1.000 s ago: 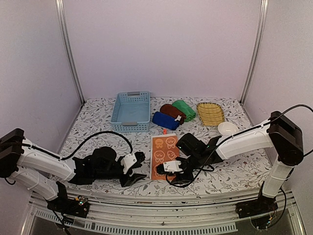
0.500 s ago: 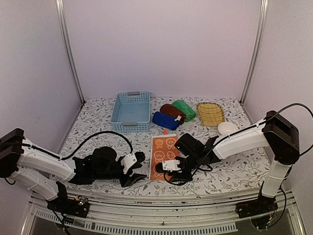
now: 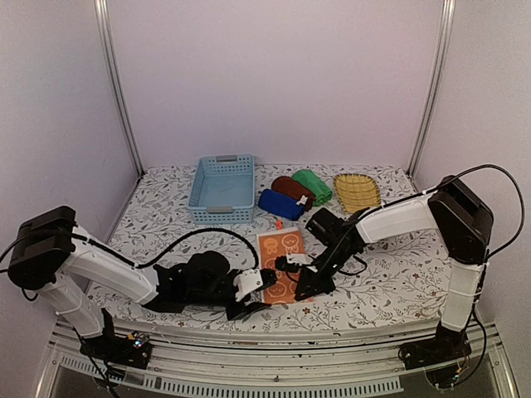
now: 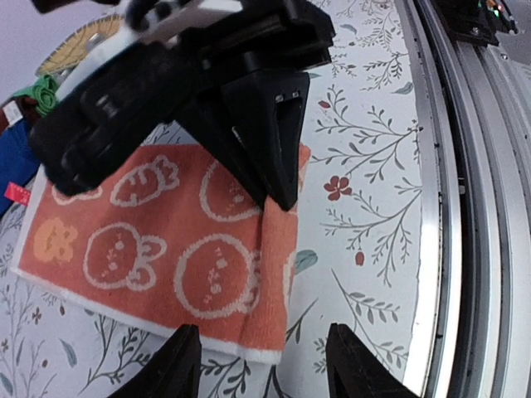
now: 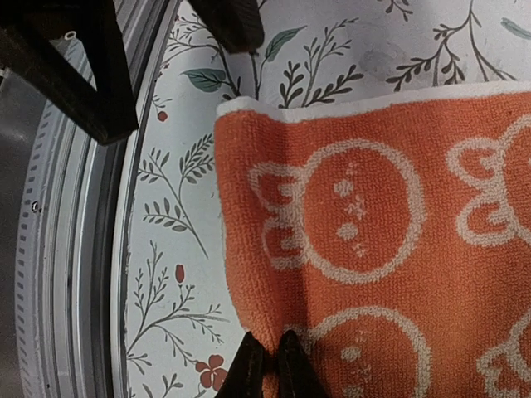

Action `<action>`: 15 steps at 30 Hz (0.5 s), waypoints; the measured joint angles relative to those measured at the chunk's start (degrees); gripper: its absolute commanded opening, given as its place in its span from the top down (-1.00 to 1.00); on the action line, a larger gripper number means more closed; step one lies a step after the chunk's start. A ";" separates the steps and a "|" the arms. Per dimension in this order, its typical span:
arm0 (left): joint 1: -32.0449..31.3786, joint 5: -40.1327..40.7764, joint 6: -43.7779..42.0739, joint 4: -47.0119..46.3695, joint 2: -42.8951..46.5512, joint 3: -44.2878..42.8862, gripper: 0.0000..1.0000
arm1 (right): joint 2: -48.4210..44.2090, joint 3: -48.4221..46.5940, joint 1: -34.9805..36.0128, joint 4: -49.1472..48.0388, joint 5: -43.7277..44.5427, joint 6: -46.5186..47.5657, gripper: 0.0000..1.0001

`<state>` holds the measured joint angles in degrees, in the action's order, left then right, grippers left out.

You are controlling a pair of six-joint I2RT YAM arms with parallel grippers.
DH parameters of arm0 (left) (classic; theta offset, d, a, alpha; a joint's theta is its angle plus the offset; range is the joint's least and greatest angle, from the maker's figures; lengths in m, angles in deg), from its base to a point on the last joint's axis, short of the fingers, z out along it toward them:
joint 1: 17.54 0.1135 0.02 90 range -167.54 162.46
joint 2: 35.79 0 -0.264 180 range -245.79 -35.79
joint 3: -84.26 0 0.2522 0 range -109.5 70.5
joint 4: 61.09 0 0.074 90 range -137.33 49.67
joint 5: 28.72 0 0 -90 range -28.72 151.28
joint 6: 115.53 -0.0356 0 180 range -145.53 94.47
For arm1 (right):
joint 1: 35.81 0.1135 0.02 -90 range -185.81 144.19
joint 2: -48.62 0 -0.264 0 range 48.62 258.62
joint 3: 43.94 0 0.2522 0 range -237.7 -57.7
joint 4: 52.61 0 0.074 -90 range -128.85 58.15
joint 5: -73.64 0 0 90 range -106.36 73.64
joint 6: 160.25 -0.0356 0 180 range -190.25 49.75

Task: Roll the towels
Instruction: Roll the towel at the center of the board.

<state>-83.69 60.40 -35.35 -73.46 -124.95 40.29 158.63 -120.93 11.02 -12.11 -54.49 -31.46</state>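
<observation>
The orange towel point(image 3: 278, 257) with white patterns lies flat at the front middle of the table. My right gripper point(image 3: 299, 286) is shut on a pinched fold at its near right edge; the fold point(image 5: 265, 336) shows between the closed fingertips in the right wrist view. My left gripper point(image 3: 255, 300) is open and empty just off the towel's near edge point(image 4: 207, 327), one fingertip point(image 4: 178, 365) on each side of the corner. Rolled dark blue point(image 3: 280, 204), maroon point(image 3: 292, 189) and green point(image 3: 313, 186) towels lie at the back.
A light blue basket point(image 3: 222, 188) stands at the back left and a yellow wicker tray point(image 3: 357, 191) at the back right. A white bowl point(image 3: 387, 218) sits to the right. The table's metal front rail point(image 4: 465, 166) runs close to both grippers.
My left arm has moved right, up to the towel's near edge. My right gripper has shifted in over the towel's near right edge and pinched it.
</observation>
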 measured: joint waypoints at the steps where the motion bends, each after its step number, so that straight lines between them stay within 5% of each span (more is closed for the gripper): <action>1: -0.26 -0.11 -0.85 -0.24 -1.84 -1.60 -0.07 | 0.87 -0.68 -0.48 1.14 -1.51 0.13 0.81; 15: -1.49 -2.54 -7.04 -2.64 -16.33 -10.34 0.10 | 10.25 -7.28 -5.49 12.81 -16.24 2.16 0.81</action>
<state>-85.17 57.86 -42.39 -76.11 -141.28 29.95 168.89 -128.20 5.54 0.70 -70.73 -29.30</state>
